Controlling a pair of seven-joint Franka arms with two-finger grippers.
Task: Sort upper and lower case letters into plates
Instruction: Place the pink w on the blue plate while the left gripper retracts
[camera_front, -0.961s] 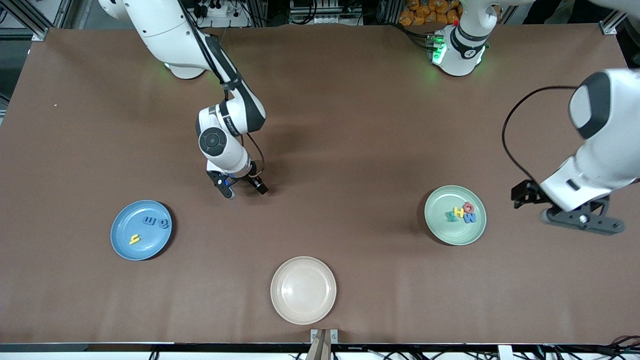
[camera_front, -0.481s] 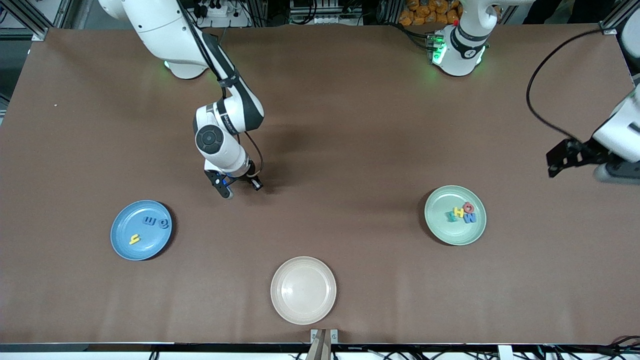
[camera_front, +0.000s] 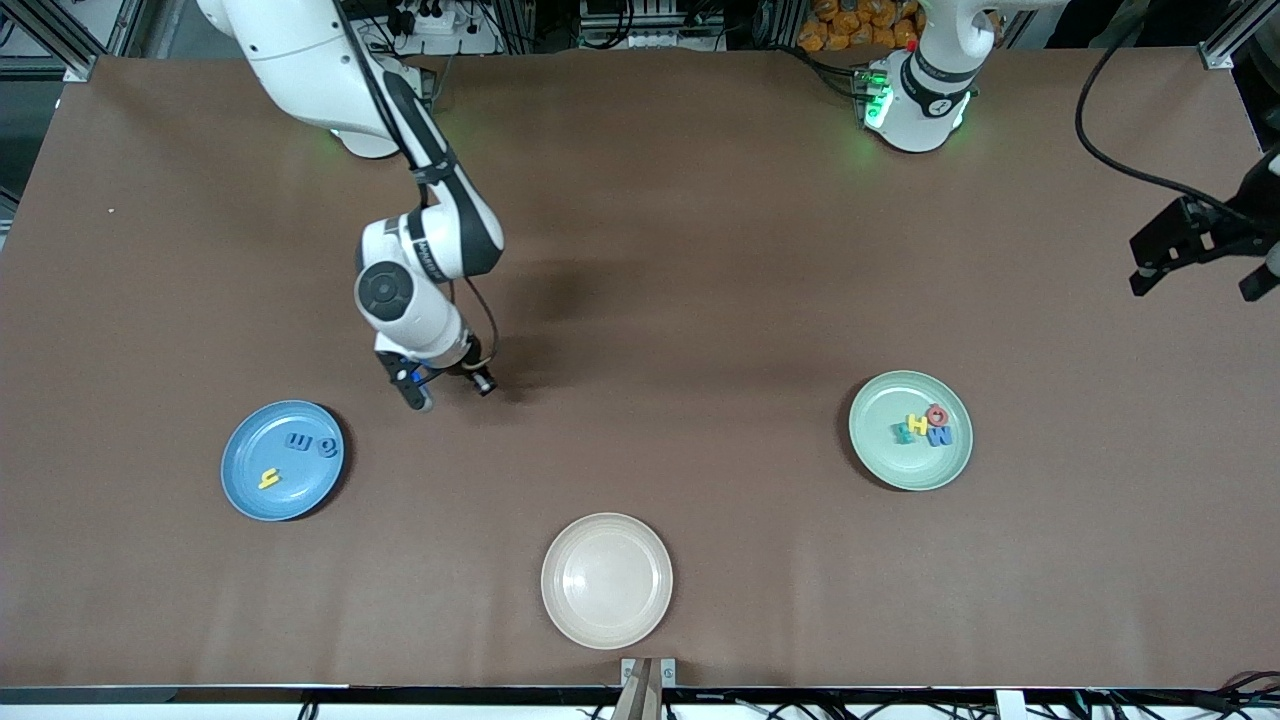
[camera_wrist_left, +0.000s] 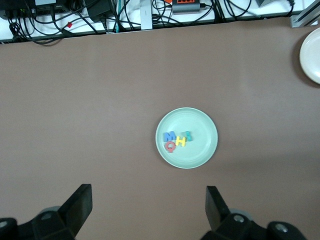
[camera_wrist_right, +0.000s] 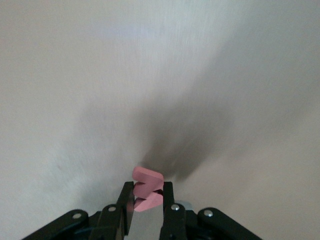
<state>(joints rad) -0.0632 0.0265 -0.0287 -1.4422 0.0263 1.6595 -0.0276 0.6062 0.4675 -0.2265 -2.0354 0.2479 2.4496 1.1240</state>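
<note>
My right gripper (camera_front: 443, 388) hangs over bare table beside the blue plate (camera_front: 250, 445), toward the table's middle. It is shut on a red letter (camera_wrist_right: 148, 188) that stands edge-up between the fingers (camera_wrist_right: 168, 200). The blue plate holds a yellow letter (camera_front: 268, 479) and two blue letters (camera_front: 299, 441). The mint green plate (camera_front: 880, 450) holds a yellow H (camera_front: 916, 424), a red O (camera_front: 937, 413), a blue letter (camera_front: 940, 437) and a teal one (camera_front: 903, 432). My left gripper (camera_front: 1195, 275) is open and empty, high at the left arm's end of the table; its wrist view shows the mint plate (camera_wrist_left: 202, 150) below.
A cream-white plate (camera_front: 607, 610) lies bare near the front camera's edge, midway between the two sorting plates; its rim also shows in the left wrist view (camera_wrist_left: 310, 55). A black cable (camera_front: 1110, 150) hangs from the left arm. The brown table top lies between the plates.
My right gripper has closed on the red letter beside the blue plate. My left arm has swung up and away from the mint plate, toward the table's edge.
</note>
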